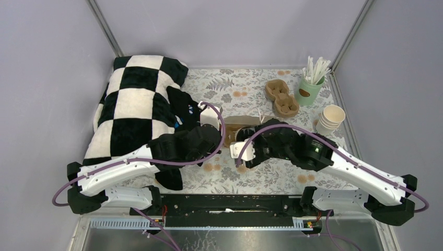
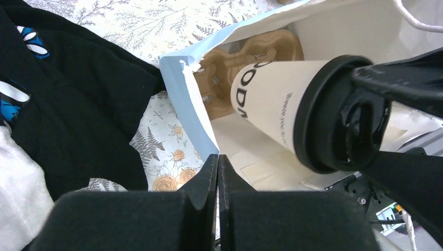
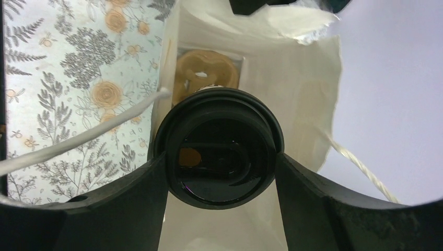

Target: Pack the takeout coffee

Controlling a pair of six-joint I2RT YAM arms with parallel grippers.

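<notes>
The takeout coffee (image 2: 277,112), a white paper cup with dark lettering and a black lid (image 3: 222,151), hangs tilted at the mouth of a white paper bag (image 2: 334,26). My right gripper (image 3: 222,159) holds it, one finger on each side of the lid. A brown cardboard carrier (image 3: 206,73) lies at the bottom of the bag, beyond the cup. My left gripper (image 2: 218,157) is shut, its tips pinching the bag's blue-edged rim (image 2: 185,99). In the top view the cup (image 1: 241,151) sits between both arms' ends.
A black-and-white checkered cushion (image 1: 130,104) and a black garment (image 1: 183,107) lie at the left. At the back right stand a second cardboard carrier (image 1: 282,97), a green cup of stirrers (image 1: 312,86) and a stack of cream cups (image 1: 331,119). The bag's string handle (image 3: 78,138) trails left.
</notes>
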